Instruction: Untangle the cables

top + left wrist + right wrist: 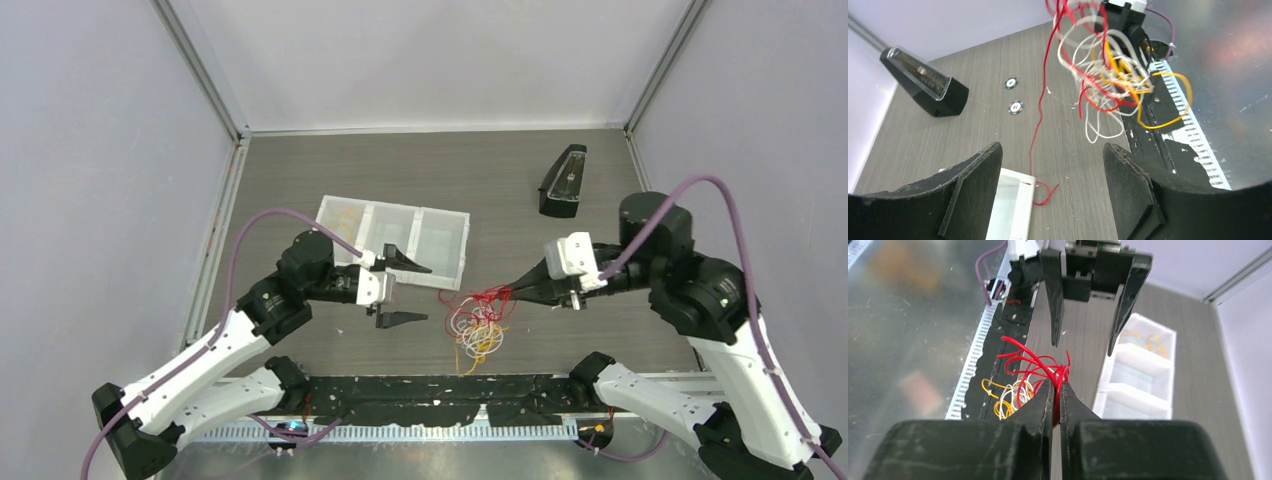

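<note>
The cables [480, 322] are a tangle of thin red, white and yellow-orange wires lying between the two arms. My right gripper [512, 293] is shut on several red strands [1057, 390] at the top of the bunch and holds them up. White and yellow loops [1008, 397] hang below. My left gripper [412, 293] stands open just left of the tangle, with nothing between its fingers [1128, 185]. In the left wrist view the bunch [1103, 75] hangs ahead. One red strand [1040, 120] trails down to the table at the tray's corner.
A white three-compartment tray [464, 250] lies behind the left gripper, with yellow wires [345, 215] in its left compartment. A black wedge-shaped object [565, 182] stands at the back right. Two poker chips [1016, 107] lie on the table. A black-taped strip [450, 395] runs along the near edge.
</note>
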You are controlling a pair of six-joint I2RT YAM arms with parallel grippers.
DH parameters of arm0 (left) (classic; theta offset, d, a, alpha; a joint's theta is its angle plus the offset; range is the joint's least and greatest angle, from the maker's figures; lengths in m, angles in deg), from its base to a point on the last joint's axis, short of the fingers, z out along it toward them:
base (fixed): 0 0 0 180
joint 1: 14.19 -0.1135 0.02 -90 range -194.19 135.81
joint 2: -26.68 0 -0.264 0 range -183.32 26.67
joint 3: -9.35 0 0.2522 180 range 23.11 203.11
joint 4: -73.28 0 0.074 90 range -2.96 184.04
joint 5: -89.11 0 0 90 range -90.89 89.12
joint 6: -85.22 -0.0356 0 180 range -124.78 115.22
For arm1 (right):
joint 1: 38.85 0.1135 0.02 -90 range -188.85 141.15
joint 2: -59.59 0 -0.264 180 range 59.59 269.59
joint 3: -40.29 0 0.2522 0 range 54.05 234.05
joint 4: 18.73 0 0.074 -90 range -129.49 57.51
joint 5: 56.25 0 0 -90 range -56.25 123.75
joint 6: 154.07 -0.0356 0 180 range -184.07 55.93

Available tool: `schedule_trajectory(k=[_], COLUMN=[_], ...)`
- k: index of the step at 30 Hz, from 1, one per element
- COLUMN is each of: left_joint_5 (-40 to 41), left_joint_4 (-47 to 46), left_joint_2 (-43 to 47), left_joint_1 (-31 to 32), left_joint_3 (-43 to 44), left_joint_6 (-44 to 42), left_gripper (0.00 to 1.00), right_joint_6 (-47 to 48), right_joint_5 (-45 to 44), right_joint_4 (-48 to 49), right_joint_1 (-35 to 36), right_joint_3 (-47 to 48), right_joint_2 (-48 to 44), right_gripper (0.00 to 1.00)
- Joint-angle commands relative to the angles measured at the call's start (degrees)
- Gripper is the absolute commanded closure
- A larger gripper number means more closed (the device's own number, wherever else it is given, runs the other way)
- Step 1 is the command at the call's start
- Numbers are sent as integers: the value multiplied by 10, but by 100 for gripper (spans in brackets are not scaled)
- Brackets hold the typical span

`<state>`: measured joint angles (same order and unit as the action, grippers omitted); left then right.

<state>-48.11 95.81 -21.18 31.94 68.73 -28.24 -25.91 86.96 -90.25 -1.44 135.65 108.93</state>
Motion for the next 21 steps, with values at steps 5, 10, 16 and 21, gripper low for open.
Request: schedule_trajectory(k=[5, 10, 16, 21], left_joint_5=[58, 84, 15, -7], left_joint_4=[5, 38, 2, -33], left_joint_2=[27, 10, -11, -90], left_joint_1=[-5, -14, -33, -24], left_joint_3=[7, -39, -71, -62], left_joint_6=[40, -8, -32, -66], left_gripper=[25, 33, 30, 36], right_joint_6=[11, 47, 53, 76], right_joint_5=[-13, -57, -43, -23], right_joint_4=[14, -14, -11, 24], right_joint_1=[4, 4, 4, 4], right_joint_3=[1, -102, -137, -151], right_joint_2=[-28, -34, -57, -84], right_gripper=[95, 95, 95, 95])
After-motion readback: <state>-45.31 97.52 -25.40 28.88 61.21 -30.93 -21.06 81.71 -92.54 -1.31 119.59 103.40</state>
